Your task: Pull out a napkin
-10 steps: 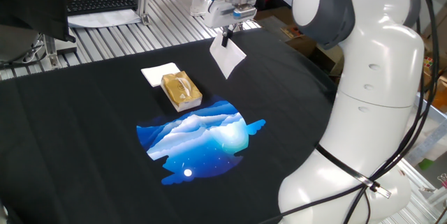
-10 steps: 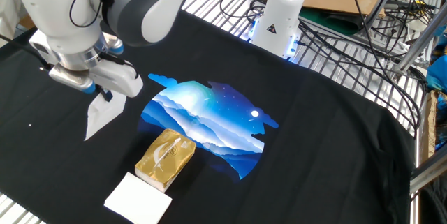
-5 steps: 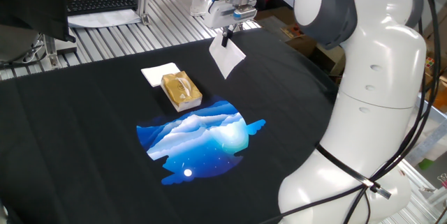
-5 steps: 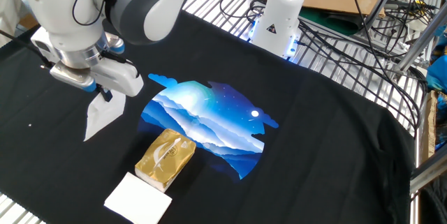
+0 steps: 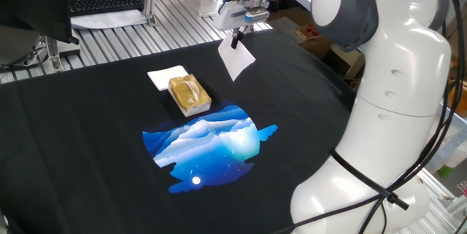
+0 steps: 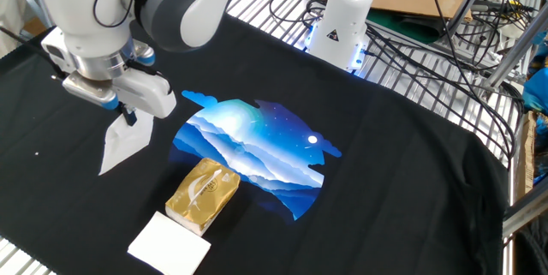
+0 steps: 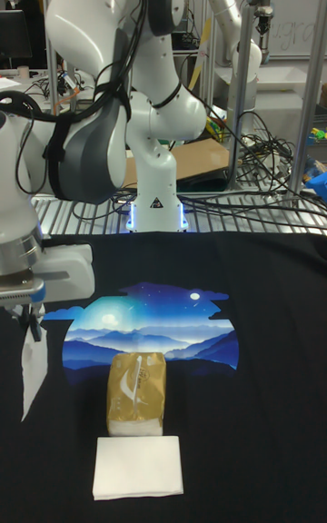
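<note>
Compared with a second ago, the pincer (image 6: pixel 130 117) is sitting at about the same height and distance from the pack, and the thin white folded paper napkin (image 6: pixel 122 144) is staying with it; nothing on the cloth is shifting. That two-finger pincer is pinching the napkin by its top edge, jaws closed on the paper; the sheet is hanging straight below the fingertips, free in the air, tapering to a loose lower corner; whether that corner is clearing the cloth I cannot tell from any view. Off to one side of the pincer and lower down, the small golden-brown tissue pack (image 6: pixel 202 193) is lying flat on the black T-shirt with a blue mountain print (image 6: pixel 411 172), well apart from the hanging napkin; beyond the pack from the pincer, touching its far end, a squarer white paper sheet (image 6: pixel 169 246) is lying flat. By my judgement the pull is already done, since the napkin is hanging clear of the pack; what is remaining looks like setting it down. The risks from here are coming from the thin paper itself: the grip is only taking a narrow edge, so a quick swing could be letting it slip or tear; lowering it fast could be crumpling the dangling corner against the cloth; releasing from high up could be letting it drift anywhere.
</note>
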Motion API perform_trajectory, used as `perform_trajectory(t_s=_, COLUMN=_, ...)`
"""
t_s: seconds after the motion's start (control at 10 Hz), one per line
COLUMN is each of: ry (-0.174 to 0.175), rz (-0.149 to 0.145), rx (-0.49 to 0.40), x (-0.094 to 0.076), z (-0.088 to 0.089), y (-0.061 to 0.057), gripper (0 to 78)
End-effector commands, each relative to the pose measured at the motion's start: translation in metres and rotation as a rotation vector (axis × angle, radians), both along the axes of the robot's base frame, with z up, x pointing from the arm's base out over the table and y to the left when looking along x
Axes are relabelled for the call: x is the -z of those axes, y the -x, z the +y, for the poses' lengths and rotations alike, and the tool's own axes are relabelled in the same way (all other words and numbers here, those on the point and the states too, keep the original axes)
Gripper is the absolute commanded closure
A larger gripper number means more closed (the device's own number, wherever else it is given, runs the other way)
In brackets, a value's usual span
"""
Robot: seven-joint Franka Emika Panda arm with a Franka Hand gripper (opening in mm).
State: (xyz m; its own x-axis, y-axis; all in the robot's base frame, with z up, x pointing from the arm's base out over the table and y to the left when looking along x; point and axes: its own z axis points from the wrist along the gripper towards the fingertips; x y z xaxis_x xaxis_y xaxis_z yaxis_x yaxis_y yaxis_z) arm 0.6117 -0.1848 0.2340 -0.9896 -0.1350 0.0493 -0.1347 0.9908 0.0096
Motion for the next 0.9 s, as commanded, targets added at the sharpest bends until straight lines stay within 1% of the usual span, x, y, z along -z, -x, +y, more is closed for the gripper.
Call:
perform_trajectory(t_s=0.1, ry=0.003, rz=-0.034, rx=0.016, x=-0.0019, z=-0.0008, y=-0.0005, gripper=76.4)
perform_trajectory(t_s=0.2, ry=0.0, rz=-0.05, rx=0.025, x=-0.0017, z=-0.001, y=-0.0004, gripper=76.4)
perform_trajectory(t_s=0.3, ry=-0.003, rz=-0.058, rx=0.031, x=-0.0017, z=-0.0011, y=-0.0004, gripper=76.4)
perform_trajectory(t_s=0.4, ry=-0.003, rz=-0.079, rx=0.039, x=-0.0017, z=-0.0012, y=-0.0003, gripper=76.4)
perform_trajectory(t_s=0.5, ry=-0.002, rz=-0.086, rx=0.043, x=-0.0017, z=-0.0013, y=-0.0002, gripper=76.4)
perform_trajectory(t_s=0.9, ry=0.001, rz=-0.088, rx=0.042, x=-0.0016, z=-0.0015, y=-0.0001, gripper=76.4)
